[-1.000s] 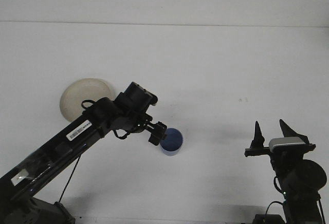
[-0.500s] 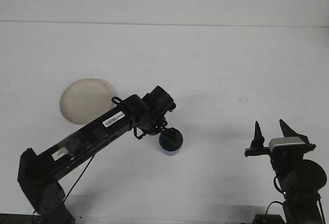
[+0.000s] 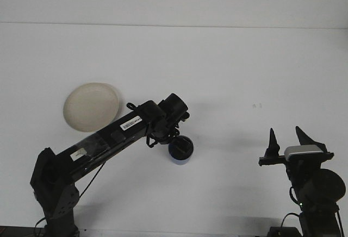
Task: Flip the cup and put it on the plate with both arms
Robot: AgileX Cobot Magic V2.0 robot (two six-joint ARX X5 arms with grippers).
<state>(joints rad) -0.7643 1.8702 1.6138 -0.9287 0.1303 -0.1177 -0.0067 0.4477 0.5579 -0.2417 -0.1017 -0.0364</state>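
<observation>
Front view: the white table [image 3: 228, 74] carries all items. The left arm [image 3: 103, 142] reaches diagonally from its base at the near left corner toward the table centre, a placement judged to bring its wrist directly above the cup. The plate [image 3: 91, 106] lies behind and to the left of the left gripper [image 3: 176, 142], near the arm's forearm but apart from the cup; it holds nothing.

The right gripper [image 3: 287, 139] stands well to the right of the cup, pointing roughly level with its fingers spread and nothing between them, a posture judged to be a waiting position for a later handover.

The blue cup [image 3: 180, 151] stands on the table directly beneath the left gripper, between plate and right gripper. The left gripper's dark parts overlap the cup's top, so whether its fingers are apart or pressed on the rim cannot be determined, but the cup is upright.

Obstruction: judged, the path from cup to plate runs back along the left arm's own forearm; no other object lies between.
</observation>
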